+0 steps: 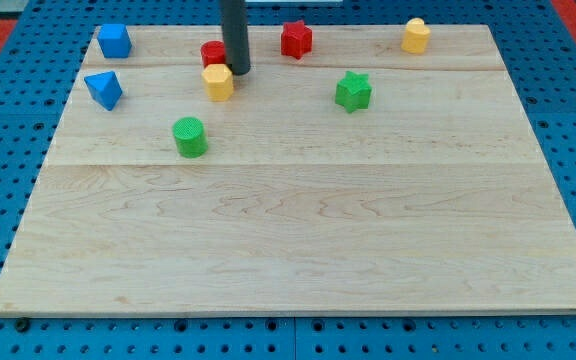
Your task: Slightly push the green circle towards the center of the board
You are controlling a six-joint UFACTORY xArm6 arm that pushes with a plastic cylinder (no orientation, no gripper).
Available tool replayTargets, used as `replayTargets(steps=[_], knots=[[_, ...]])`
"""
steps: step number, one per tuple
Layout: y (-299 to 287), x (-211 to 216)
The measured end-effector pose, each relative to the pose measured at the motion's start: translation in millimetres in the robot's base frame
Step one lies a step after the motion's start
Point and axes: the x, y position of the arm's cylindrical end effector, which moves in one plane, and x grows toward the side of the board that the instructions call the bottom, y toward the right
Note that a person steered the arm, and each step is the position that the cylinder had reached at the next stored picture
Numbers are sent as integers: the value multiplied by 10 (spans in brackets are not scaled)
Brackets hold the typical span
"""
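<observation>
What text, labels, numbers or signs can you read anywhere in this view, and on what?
None: no readable word, number, label or sign shows in the camera view.
The wooden board is bare wood grain.
The green circle and the other blocks carry no markings.
My tip, beside the yellow block, is plain dark.

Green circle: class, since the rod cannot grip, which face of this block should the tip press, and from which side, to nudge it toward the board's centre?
Press the green circle on its upper-left wall, approaching from the view's top left, since the centre lies to its lower right. Its round side may roll off a glancing touch, so aim through its middle. My tip now sits beside the yellow block, above and right of it.
</observation>
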Motion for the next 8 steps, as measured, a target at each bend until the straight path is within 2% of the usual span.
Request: replayTargets(steps=[1, 2, 7, 8], knots=[[-382, 373], [-367, 573], [-362, 541], [-716, 437]])
